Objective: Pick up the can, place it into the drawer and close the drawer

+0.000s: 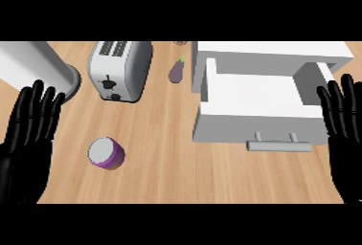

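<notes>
Head view, steep look down on a wooden counter (176,177). Left hand (27,131) at the left edge, fingers straight and pointing up, open, holding nothing; its lower part is cut by the picture's left and bottom edges, forearm not visible. Right hand (343,124) at the right edge, also open with fingers straight up, empty; its outer side is cut off by the right edge, and its fingers overlap the right side of the drawer unit. The can (106,153), purple body with a pale grey top, stands upright on the counter in the lower left, near the left hand but apart from it, well apart from the drawer. The drawer (247,103) is pulled open toward the viewer from a white cabinet (272,52) at upper right; inside looks white and bare, the far right inner corner is partly hidden behind the right hand. Grey bar handle (278,145) on the drawer front, held on two short posts. Silver toaster (120,69) lies upper centre-left, slots at top, black lever and knob on the near face. A small purple eggplant (176,71) with a green stem sits between toaster and cabinet. A grey-white cylindrical thing (35,64) at upper left is cut off by the frame, can't tell what it is. A tiny dark object (179,43) at the top edge is cut off, unreadable.
</notes>
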